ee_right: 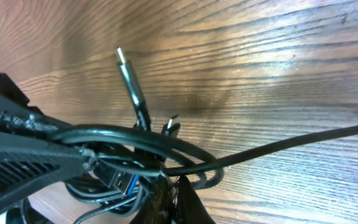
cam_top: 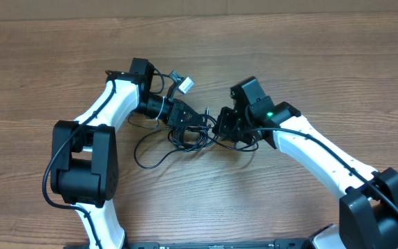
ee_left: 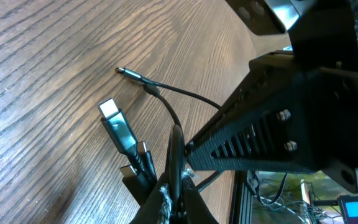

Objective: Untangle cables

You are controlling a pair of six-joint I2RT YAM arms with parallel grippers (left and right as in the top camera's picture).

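The cables (cam_top: pixel 178 138) are a tangle of thin black cords on the wooden table between my two grippers, with one loop trailing left (cam_top: pixel 144 155). The light-coloured block behind them is my left gripper's wrist camera. My left gripper (cam_top: pixel 188 117) is shut on a black cord (ee_left: pixel 178 155); a silver-tipped plug (ee_left: pixel 114 121) and a jack plug (ee_left: pixel 132 74) lie beside it. My right gripper (cam_top: pixel 223 128) faces it closely and is shut on a cord of the bundle (ee_right: pixel 185 163). A slim plug (ee_right: pixel 129 74) and a blue-tongued USB plug (ee_right: pixel 124 182) show there.
The right gripper's black body (ee_left: pixel 291 124) fills the right of the left wrist view. The left gripper's finger (ee_right: pixel 23 152) reaches in from the left of the right wrist view. Both arm bases (cam_top: pixel 81 166) (cam_top: pixel 378 207) stand at the table's near side.
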